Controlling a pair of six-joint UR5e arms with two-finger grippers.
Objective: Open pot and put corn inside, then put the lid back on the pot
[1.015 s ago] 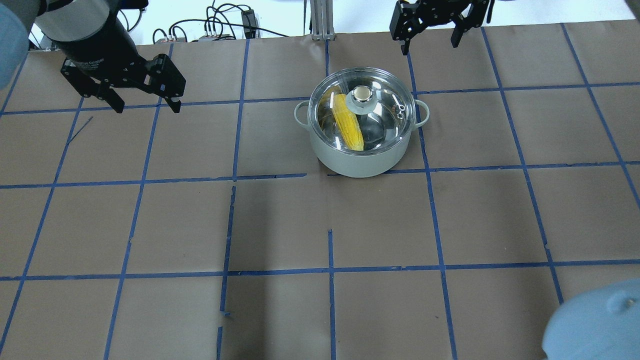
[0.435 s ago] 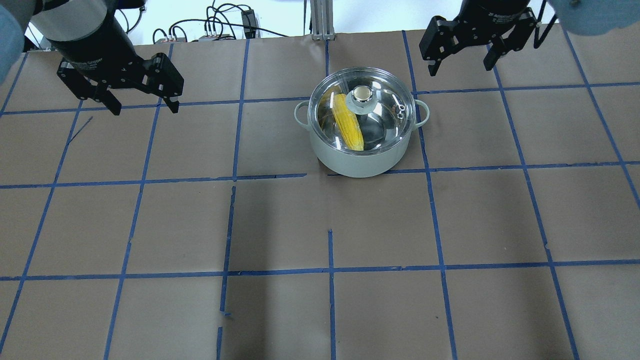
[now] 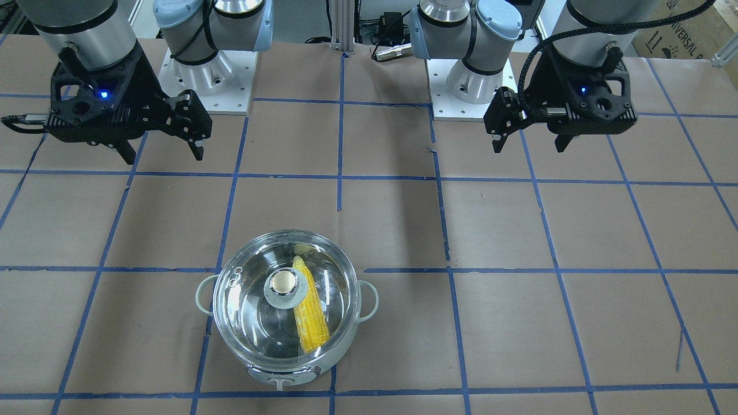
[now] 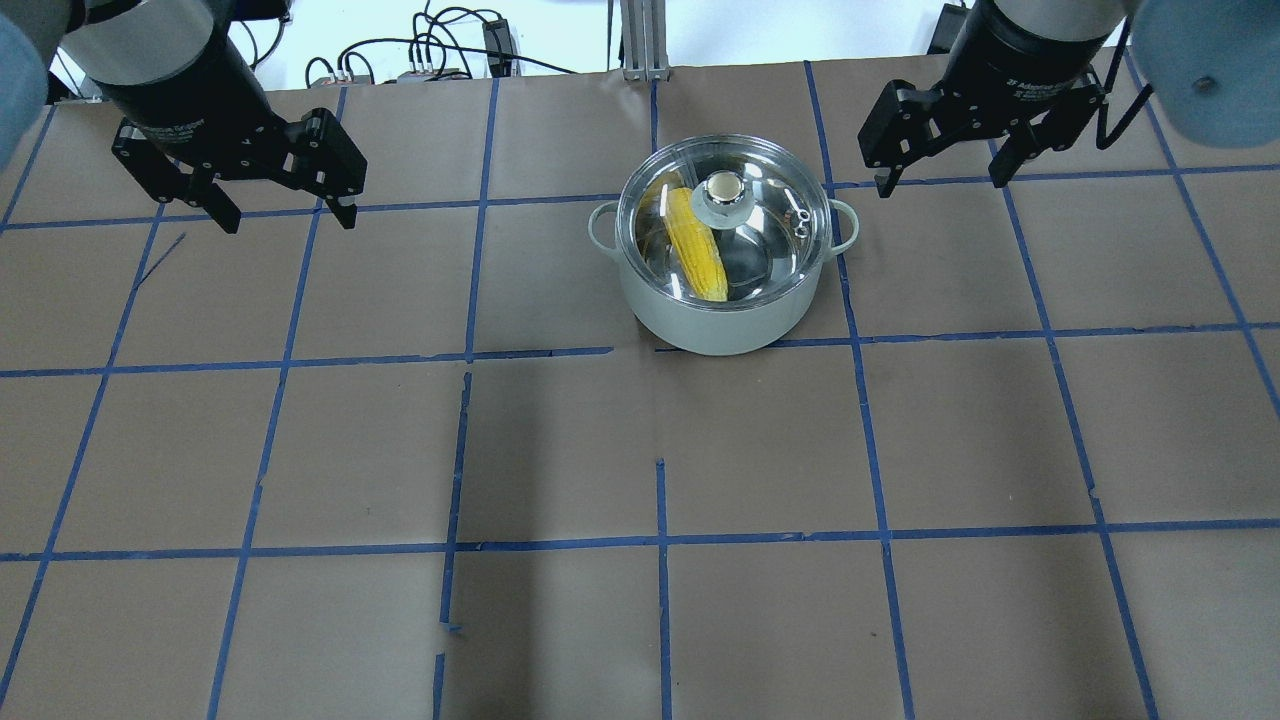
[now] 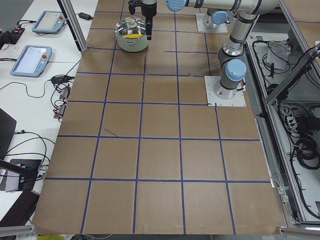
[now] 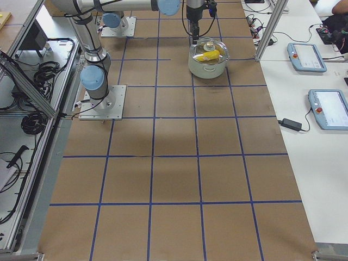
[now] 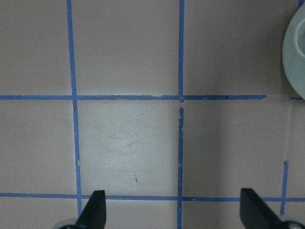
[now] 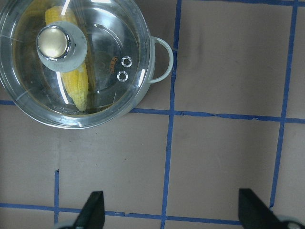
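I stood in a robotics lab, not a kitchen. My table (image 4: 560, 450) was papered brown and marked off in squares with blue tape (image 4: 662, 540). My arms were bolted to it on white base plates (image 5: 212, 100). Aluminium frame posts (image 6: 270, 30) stood at its edge. Teach pendants (image 6: 306, 57) lay on the white side bench (image 6: 326, 179), and cable bundles (image 5: 300, 145) sprawled behind me. The pot (image 4: 720, 320) was the one homely thing.

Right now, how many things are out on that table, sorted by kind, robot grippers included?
pot: 1
lid, on the pot: 1
corn, inside the pot: 1
grippers: 2, the left gripper and the right gripper, both open
Total: 5
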